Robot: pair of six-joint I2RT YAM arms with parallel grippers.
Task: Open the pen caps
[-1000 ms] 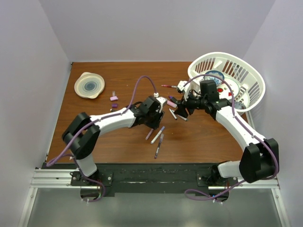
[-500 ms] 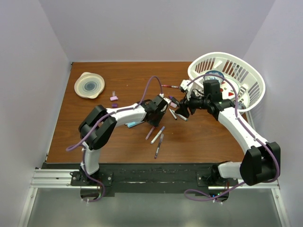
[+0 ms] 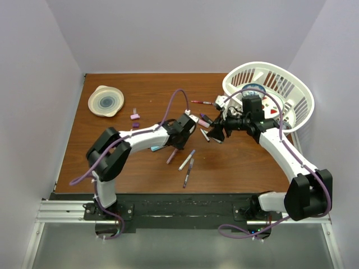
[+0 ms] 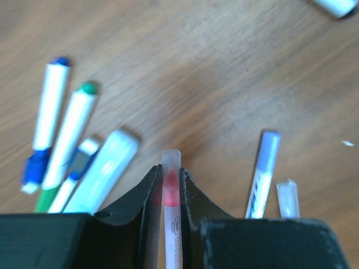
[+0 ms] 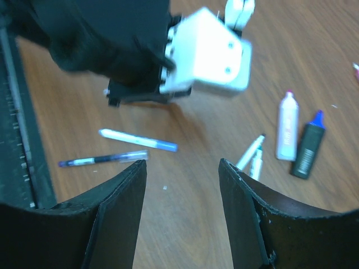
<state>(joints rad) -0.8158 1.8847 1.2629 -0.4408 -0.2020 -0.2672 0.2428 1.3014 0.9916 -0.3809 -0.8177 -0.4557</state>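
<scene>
The left gripper (image 4: 169,180) is pinching a slim pen (image 4: 173,230) near the table's centre. Its clear cap (image 4: 170,162) appears to be still on. The right gripper (image 5: 182,168) is hanging spread and empty, just right of it. Loose purple caps (image 3: 135,116) are lying to the far left, so some pens are done. Other pens (image 3: 187,159) are lying nearer, some plainly with their caps on. The fingers are hiding only part of the held pen's barrel.
</scene>
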